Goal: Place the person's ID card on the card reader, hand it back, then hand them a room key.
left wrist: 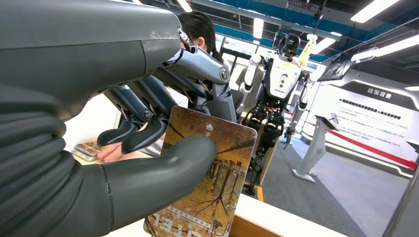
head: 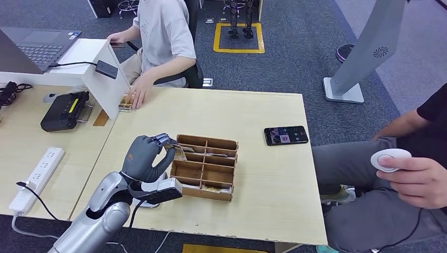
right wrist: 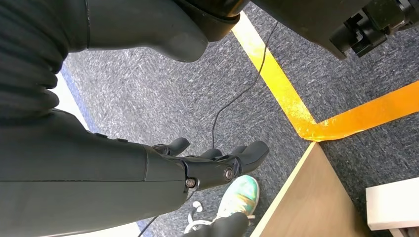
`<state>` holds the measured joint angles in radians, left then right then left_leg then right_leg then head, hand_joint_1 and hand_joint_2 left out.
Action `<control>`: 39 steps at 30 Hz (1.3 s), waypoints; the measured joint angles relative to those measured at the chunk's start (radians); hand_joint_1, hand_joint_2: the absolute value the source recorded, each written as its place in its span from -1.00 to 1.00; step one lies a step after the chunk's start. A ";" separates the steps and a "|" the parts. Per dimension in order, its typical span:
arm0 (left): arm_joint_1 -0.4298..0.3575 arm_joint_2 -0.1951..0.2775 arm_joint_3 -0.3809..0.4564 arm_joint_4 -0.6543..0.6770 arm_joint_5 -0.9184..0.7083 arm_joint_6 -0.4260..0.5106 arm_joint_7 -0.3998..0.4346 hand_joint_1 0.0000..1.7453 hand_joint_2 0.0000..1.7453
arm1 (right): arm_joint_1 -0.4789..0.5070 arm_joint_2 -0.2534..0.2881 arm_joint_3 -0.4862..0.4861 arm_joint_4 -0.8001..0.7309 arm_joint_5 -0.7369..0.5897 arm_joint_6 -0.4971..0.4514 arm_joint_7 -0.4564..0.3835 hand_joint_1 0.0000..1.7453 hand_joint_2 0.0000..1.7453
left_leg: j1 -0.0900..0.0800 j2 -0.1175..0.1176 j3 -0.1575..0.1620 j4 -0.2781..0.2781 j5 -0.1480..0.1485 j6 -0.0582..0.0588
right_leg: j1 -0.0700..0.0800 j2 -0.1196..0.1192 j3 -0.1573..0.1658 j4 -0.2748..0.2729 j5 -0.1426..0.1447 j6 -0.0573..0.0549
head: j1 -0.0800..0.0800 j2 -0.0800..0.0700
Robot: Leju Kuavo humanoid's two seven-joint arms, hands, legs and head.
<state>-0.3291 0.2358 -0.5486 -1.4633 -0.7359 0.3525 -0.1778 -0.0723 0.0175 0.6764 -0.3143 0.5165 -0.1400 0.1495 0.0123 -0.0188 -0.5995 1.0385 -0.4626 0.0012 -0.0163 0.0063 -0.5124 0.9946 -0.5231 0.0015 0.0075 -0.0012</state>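
The room key card is a rounded-corner card printed with bare trees on a golden-brown ground and pale lettering along one short edge. The left hand pinches it between thumb and fingers, upright and slightly tilted. In the head view the key card pokes out at the hand's 3 o'clock, over the far-left compartments of the wooden divided tray, which holds other cards.
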 joint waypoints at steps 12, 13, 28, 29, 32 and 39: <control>0.000 0.000 0.000 0.000 0.000 0.000 0.000 1.00 1.00 | 0.000 0.000 0.000 0.000 0.000 0.000 0.000 -1.00 1.00 | 0.000 0.000 0.000 0.000 0.000 0.000 | 0.000 0.000 0.000 0.000 0.000 0.000 | 0.000 0.000; 0.000 0.000 0.000 0.000 0.000 0.000 0.000 1.00 1.00 | 0.000 0.000 0.000 0.000 0.000 0.000 0.000 -1.00 1.00 | 0.000 0.000 0.000 0.000 0.000 0.000 | 0.000 0.000 0.000 0.000 0.000 0.000 | 0.000 0.000; -0.165 0.024 0.011 0.062 -0.223 -0.012 0.218 1.00 1.00 | 0.006 -0.001 0.001 0.000 -0.007 -0.023 -0.025 -1.00 1.00 | 0.004 -0.005 -0.007 0.003 0.005 -0.001 | 0.002 -0.004 -0.008 0.001 0.003 -0.001 | 0.002 0.000; -0.248 0.033 0.023 0.104 -0.279 -0.025 0.275 1.00 1.00 | 0.007 -0.002 0.001 -0.001 -0.010 -0.028 -0.031 -1.00 1.00 | 0.005 -0.006 -0.009 0.003 0.006 -0.002 | 0.003 -0.005 -0.009 0.002 0.005 -0.002 | 0.004 0.000; -0.427 0.051 0.067 0.203 -0.331 -0.038 0.299 1.00 1.00 | 0.015 -0.005 0.002 -0.007 -0.017 -0.037 -0.038 -1.00 1.00 | 0.005 -0.002 -0.010 0.002 0.009 -0.004 | 0.004 -0.001 -0.009 0.004 0.008 -0.004 | 0.000 0.000; -0.479 0.068 0.081 0.249 -0.356 -0.032 0.306 1.00 1.00 | 0.017 -0.007 0.018 -0.014 -0.027 -0.037 -0.035 -1.00 1.00 | 0.005 -0.001 -0.010 0.003 0.009 -0.004 | 0.004 0.000 -0.010 0.004 0.009 -0.004 | -0.002 0.000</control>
<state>-0.8076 0.3040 -0.4673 -1.2138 -1.0916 0.3208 0.1278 -0.0551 0.0106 0.6943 -0.3279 0.4895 -0.1772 0.1147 0.0172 -0.0197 -0.6097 1.0413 -0.4532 -0.0024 -0.0123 0.0060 -0.5221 0.9984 -0.5144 -0.0023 0.0055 -0.0013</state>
